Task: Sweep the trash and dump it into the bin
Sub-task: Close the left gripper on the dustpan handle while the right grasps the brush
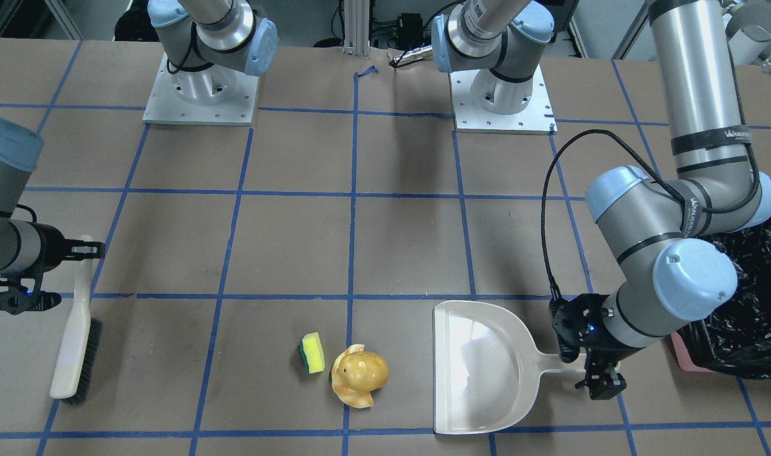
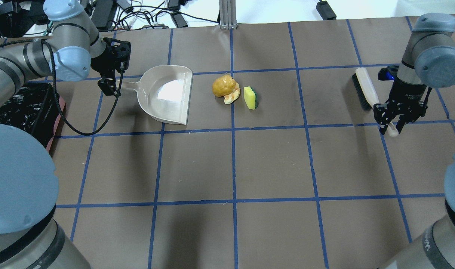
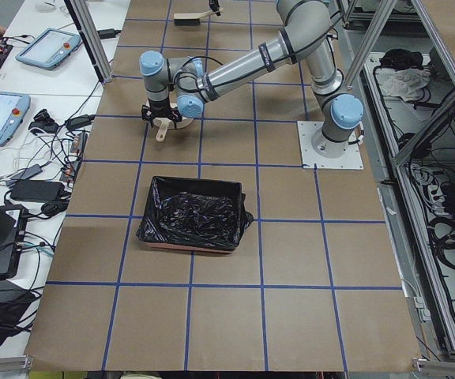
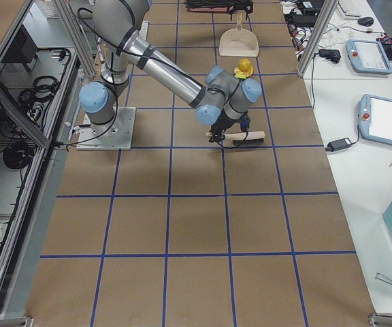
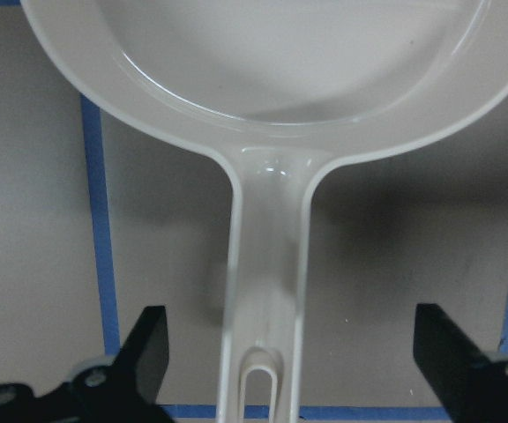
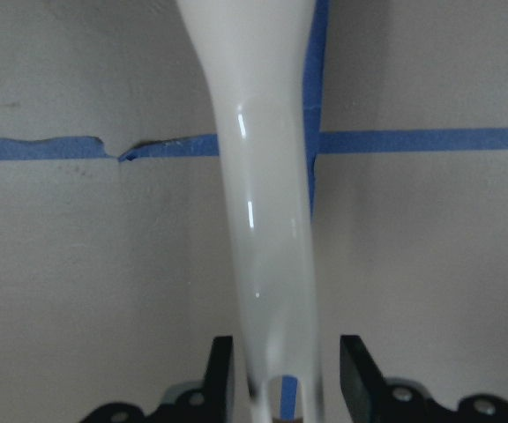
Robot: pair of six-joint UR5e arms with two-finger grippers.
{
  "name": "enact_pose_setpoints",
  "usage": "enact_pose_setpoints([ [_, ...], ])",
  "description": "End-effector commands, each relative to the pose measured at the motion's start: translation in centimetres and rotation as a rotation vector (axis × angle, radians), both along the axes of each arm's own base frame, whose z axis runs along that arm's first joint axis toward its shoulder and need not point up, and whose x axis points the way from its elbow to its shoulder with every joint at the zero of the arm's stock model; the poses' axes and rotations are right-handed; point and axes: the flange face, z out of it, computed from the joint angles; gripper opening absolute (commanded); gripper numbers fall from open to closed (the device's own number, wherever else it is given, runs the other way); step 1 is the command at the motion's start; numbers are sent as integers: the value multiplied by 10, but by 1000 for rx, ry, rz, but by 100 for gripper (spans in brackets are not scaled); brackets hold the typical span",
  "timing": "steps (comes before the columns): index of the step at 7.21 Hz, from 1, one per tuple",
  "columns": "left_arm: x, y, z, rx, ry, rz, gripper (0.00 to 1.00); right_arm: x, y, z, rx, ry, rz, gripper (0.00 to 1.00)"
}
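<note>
Left claw [image 5: 294, 342] is spread wide, its fingers [image 5: 153, 339] standing well clear on either side of the dustpan [image 1: 480, 367] handle and gripping nothing. The pan lies flat on the table [image 1: 296, 240], empty, with its open lip turned toward the trash.

Right claw [image 6: 285, 374] straddles the tip of the brush [image 1: 75, 342] handle. The jaws sit close on both sides, but a sliver of table shows between one finger and the handle, so I judge it not clamped. The brush lies on the table, bristles down and to the side, well apart from the trash.

Trash location: all three items sit together on the table between pan and brush, much nearer the pan. The sponge [image 1: 313, 352] stands on edge just beside the potato [image 1: 363, 369]. The potato rests on or against the croissant [image 1: 350, 392]; which one, I cannot tell. None of it touches the pan.

Bin [image 1: 681, 347] sits on the robot's left, beyond the pan handle, its black liner open. No trash is visible inside in the side view.

Progress, as judged: nothing swept, nothing dumped. Both arms are placed over their tools, neither tool is lifted. Remaining work: secure both handles, bring the brush behind the trash, sweep it into the pan, carry the pan to the bin and tip it.
</note>
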Motion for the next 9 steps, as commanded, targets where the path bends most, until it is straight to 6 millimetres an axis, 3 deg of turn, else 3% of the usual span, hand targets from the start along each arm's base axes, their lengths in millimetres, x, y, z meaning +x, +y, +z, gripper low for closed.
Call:
enact_pose_setpoints([
  [1,-9,-4,-7,-15,-12,-23,100,1,0,2,-5,1,2,41],
  [4,-7,-6,-26,21,-12,-22,100,1,-2,7,-16,5,4,15],
  [6,-7,-6,-43,48,-6,-21,100,12,-3,33,-56,31,13,13],
  [9,-15,-9,-56,61,17,-55,100,120,-11,65,-65,113,49,11],
])
